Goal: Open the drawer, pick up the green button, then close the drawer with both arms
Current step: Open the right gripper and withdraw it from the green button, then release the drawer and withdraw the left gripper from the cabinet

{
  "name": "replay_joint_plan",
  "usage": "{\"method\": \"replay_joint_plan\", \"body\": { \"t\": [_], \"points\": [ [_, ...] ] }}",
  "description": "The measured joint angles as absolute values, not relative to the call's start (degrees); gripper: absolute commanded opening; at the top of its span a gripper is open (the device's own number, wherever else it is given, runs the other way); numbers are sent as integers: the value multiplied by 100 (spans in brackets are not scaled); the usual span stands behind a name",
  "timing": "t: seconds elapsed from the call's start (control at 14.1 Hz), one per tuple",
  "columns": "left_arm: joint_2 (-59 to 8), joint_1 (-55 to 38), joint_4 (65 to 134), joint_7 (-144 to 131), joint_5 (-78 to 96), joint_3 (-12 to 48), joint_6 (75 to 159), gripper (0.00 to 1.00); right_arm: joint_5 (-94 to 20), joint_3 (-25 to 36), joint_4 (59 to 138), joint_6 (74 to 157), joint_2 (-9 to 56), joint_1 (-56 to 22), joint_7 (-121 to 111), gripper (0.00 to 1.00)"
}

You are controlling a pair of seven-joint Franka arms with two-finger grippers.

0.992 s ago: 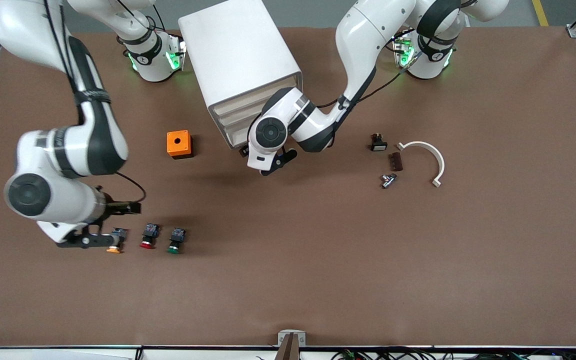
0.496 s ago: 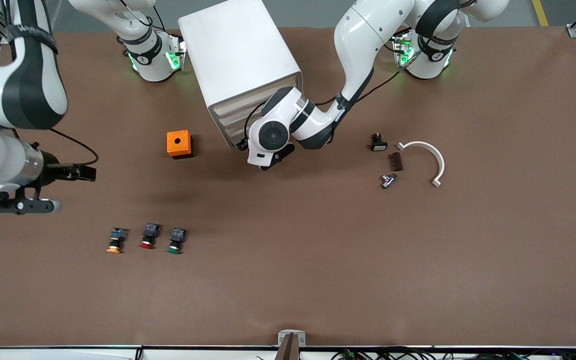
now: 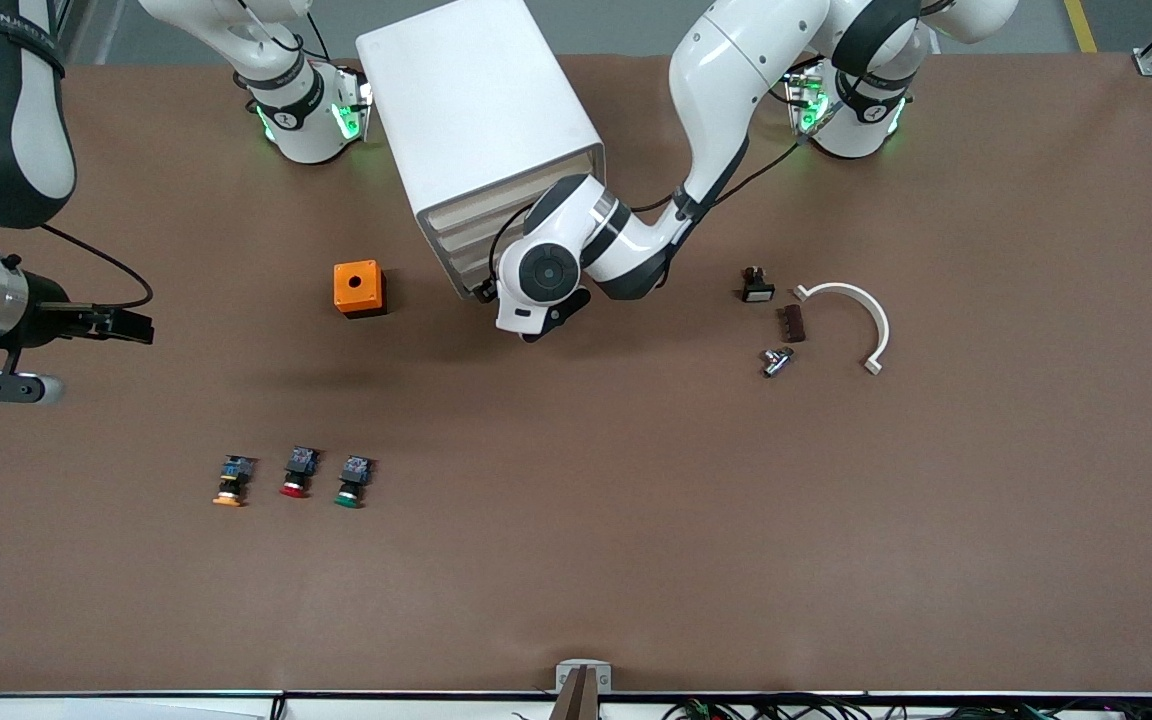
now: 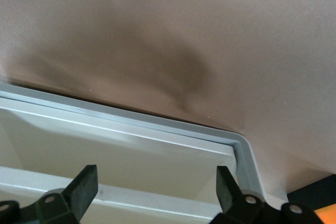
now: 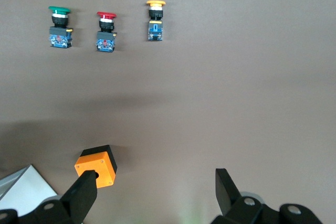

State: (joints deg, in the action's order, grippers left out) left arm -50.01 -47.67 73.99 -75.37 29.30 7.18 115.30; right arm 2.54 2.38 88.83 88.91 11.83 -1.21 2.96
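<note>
Your drawer (image 4: 121, 156) was shut, green button (image 3: 350, 483) untaken; left gripper (image 4: 152, 187) gaped empty at its front, right gripper (image 5: 152, 192) waited spread, empty

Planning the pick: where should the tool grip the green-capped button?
The green-capped button lies on its side, red-capped button close beside. Probably best to come from above and pinch the black body just under the cap, across its narrow width.

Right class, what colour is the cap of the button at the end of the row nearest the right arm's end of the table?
Orange; the orange-capped button shows best in the right wrist view.
</note>
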Motion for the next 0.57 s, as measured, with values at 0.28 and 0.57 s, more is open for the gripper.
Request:
{"method": "replay_joint_plan", "body": {
  "t": [0.28,0.57],
  "points": [
    [-4818,-4435,7307,-7537,2930,688,11562,99,235,207,8882,8912,1146,-121,295,100],
    [-4120,-3806,7197,-7393,2631,648,11472,99,232,189,8873,9012,1106,-121,295,100]
  ]
}}
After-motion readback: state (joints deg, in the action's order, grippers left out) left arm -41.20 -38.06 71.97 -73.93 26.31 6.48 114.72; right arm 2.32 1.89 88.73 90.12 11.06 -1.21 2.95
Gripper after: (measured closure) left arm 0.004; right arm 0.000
